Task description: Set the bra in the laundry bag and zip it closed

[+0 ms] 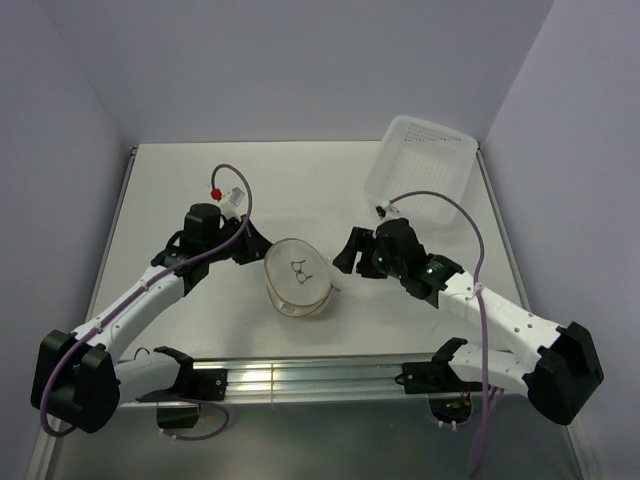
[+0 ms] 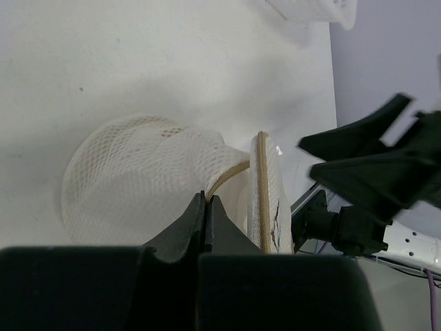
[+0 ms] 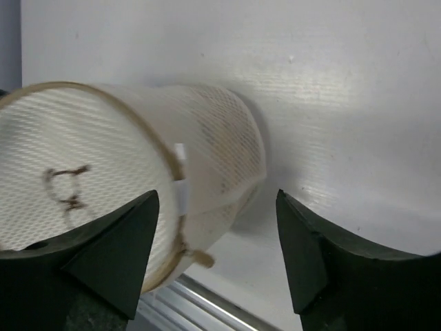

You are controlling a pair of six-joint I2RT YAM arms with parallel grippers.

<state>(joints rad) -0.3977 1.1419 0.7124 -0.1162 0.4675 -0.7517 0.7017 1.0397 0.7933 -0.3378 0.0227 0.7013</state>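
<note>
The laundry bag [image 1: 297, 275], round whitish mesh with brownish rim hoops and a black spectacles-like mark [image 1: 302, 268], lies tilted on its side at the table's middle. My left gripper [image 1: 258, 248] is at its left side. In the left wrist view the gripper [image 2: 206, 198] is shut on a brownish rim hoop of the bag [image 2: 138, 172]. My right gripper [image 1: 345, 255] is open just right of the bag. In the right wrist view the gripper [image 3: 217, 200] has the bag's [image 3: 103, 165] lower right edge and a small brownish tab [image 3: 202, 258] between its fingers, not touching. No bra shows apart from the bag.
A white rectangular plastic tray [image 1: 420, 170] leans at the back right corner; its edge also shows in the left wrist view [image 2: 310, 8]. A metal rail [image 1: 320, 375] runs along the near table edge. Walls close in at left, back and right.
</note>
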